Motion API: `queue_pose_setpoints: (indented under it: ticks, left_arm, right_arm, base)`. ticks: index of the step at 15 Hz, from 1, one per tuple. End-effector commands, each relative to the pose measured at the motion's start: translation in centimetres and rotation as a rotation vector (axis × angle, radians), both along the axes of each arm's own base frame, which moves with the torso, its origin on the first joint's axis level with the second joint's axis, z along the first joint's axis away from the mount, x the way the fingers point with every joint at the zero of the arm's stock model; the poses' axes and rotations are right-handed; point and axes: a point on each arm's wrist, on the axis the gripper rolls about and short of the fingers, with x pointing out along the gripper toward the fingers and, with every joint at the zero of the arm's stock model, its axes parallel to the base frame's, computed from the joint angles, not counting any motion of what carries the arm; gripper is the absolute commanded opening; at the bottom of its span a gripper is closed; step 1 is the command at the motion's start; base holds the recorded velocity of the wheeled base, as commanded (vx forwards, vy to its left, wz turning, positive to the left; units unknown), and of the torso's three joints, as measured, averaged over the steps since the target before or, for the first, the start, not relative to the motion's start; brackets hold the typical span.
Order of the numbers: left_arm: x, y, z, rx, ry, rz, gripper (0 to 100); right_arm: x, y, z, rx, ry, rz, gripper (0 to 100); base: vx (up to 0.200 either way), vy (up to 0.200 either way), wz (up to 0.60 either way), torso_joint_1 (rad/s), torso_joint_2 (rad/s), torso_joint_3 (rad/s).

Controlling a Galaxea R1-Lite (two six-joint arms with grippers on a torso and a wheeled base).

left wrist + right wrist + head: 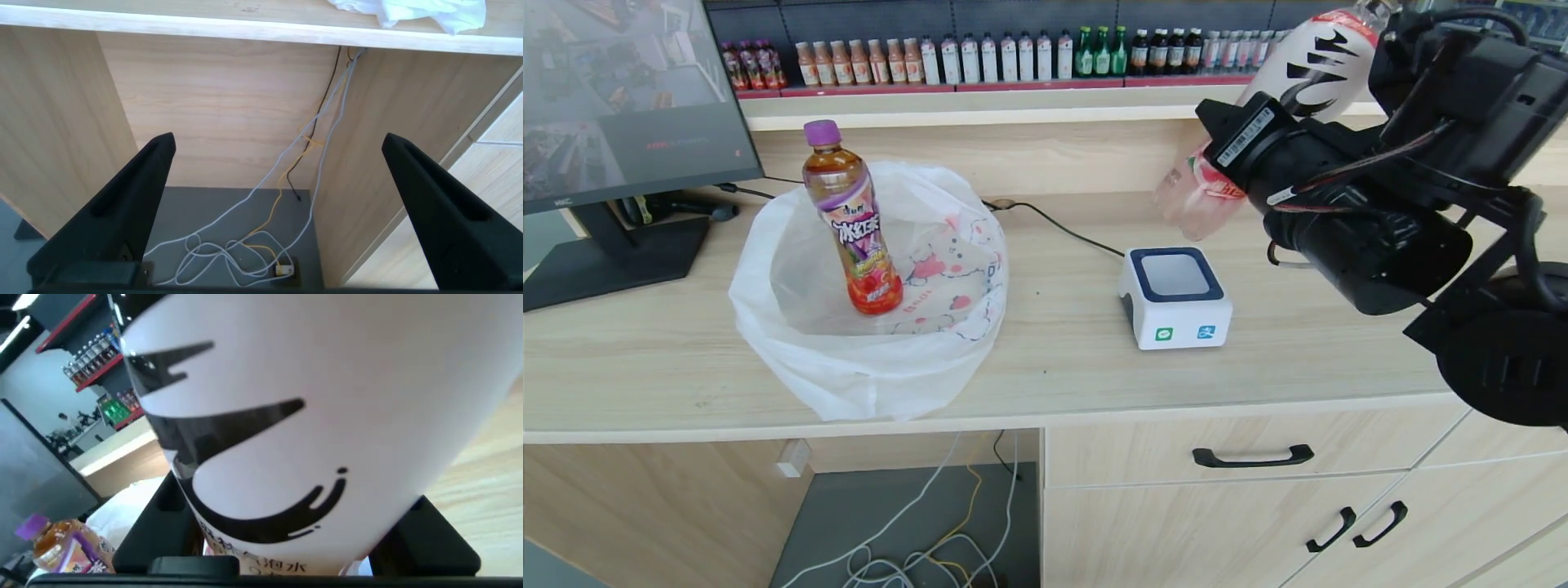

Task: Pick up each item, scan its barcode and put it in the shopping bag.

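Note:
A clear bottle with a white and black label (1307, 65) hangs tilted in the air, its pink base over the counter behind the scanner (1174, 296). My right gripper (1372, 77) is shut on this bottle (302, 416), which looms close in the right wrist view. An iced tea bottle with a purple cap (851, 220) stands upright inside the white shopping bag (866, 367) on the counter's left half; it also shows as the tea bottle (57, 543). My left gripper (278, 204) is open, above the counter's height and out in front of it, holding nothing.
A monitor on a black stand (613, 245) sits at the counter's far left. A black cable (1054, 224) runs from the back to the scanner. Shelves of bottles (1013, 57) line the rear wall. Drawers with black handles (1252, 457) are under the counter; loose cables (261, 237) lie below.

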Motion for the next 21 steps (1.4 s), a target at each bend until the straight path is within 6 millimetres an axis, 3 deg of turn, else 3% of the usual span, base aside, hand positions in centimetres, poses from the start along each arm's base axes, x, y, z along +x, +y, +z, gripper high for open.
queue_pose_setpoints:
  ticks: [1,3,5,7,15,17,21]
  left_arm:
    - [0.0,0.0,0.0,0.0,0.0,0.0,100]
    - [0.0,0.0,0.0,-0.002,0.0,0.0,100]
    - [0.0,0.0,0.0,0.002,0.0,0.0,100]
    - [0.0,0.0,0.0,0.0,0.0,0.0,100]
    - [0.0,0.0,0.0,-0.002,0.0,0.0,100]
    - [0.0,0.0,0.0,-0.002,0.0,0.0,100]
    - [0.0,0.0,0.0,-0.002,0.0,0.0,100]
  right_arm:
    - [-0.9,-0.1,0.9,-0.116,-0.094,-0.033,0]
    - [-1.5,-0.5,-0.3,-0.276,-0.247,-0.024,0]
    - [-2.4,-1.3,-3.1,-0.444,-0.32,0.05,0]
    - [-3.4,-1.9,-4.2,-0.546,-0.352,0.133,0]
    - [-4.0,-2.4,-5.3,-0.525,-0.331,0.12,0]
    - [-4.6,-2.6,-6.6,-0.519,-0.282,0.094,0]
    - [-3.8,-2.9,-6.7,-0.507,-0.272,0.071,0]
  base:
    - [0.0,0.0,0.0,0.0,0.0,0.0]
    - [0.0,0.0,0.0,0.0,0.0,0.0]
    - [0.0,0.0,0.0,0.0,0.0,0.0]
    - [0.0,0.0,0.0,0.0,0.0,0.0]
    - [0.0,0.0,0.0,0.0,0.0,0.0]
    - [0.0,0.2,0.0,0.002,0.0,0.002]
    - [0.0,0.2,0.0,0.004,0.0,0.001]
